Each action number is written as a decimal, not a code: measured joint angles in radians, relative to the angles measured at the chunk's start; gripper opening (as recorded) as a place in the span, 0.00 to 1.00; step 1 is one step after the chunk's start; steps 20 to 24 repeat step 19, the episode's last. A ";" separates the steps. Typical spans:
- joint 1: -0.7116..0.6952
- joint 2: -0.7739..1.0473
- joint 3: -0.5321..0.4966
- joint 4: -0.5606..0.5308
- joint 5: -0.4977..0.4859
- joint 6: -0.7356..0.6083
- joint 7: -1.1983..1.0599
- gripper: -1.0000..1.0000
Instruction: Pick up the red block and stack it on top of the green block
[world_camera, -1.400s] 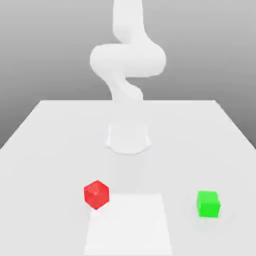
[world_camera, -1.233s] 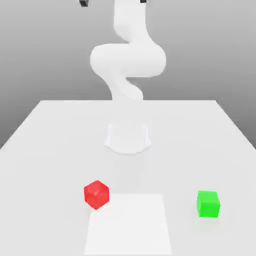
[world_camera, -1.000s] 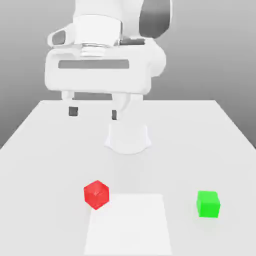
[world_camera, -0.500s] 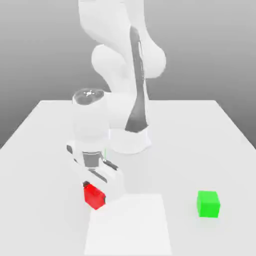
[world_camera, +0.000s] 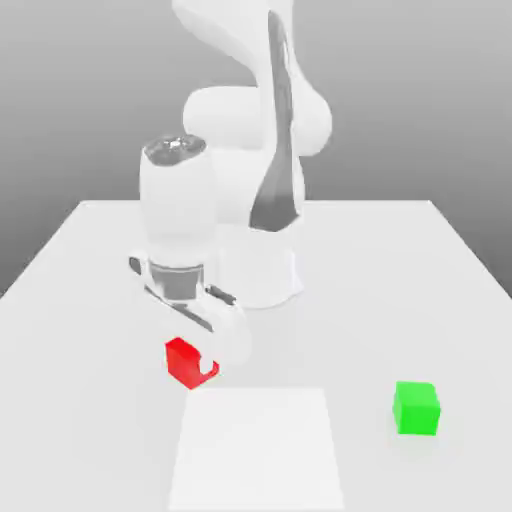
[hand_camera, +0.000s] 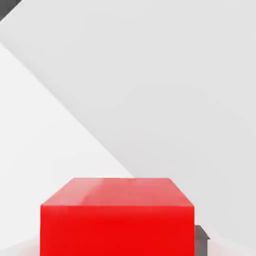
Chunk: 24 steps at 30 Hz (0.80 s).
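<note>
Red block (world_camera: 187, 361) sits clamped between the jaws of the gripper (world_camera: 205, 370), raised off the table (world_camera: 90, 280) and well apart from the green block (world_camera: 416, 407), so a loose grip could drop it during the carry.

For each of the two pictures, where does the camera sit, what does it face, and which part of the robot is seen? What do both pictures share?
Exterior view: off the arm, facing the table and the arm's base; shows the arm, the gripper around the red block, and the green block toward the exterior view's right.
Hand view: on the hand, looking past the red block to the table; a dark finger shows beside the block.
Shared: the red block, table.
</note>
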 joint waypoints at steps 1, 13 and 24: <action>0.041 0.001 0.029 0.018 0.002 -0.017 0.003 0.00; 0.471 0.154 0.193 0.195 -0.065 -0.043 0.093 0.00; 0.494 0.243 0.151 0.199 -0.127 0.038 0.137 1.00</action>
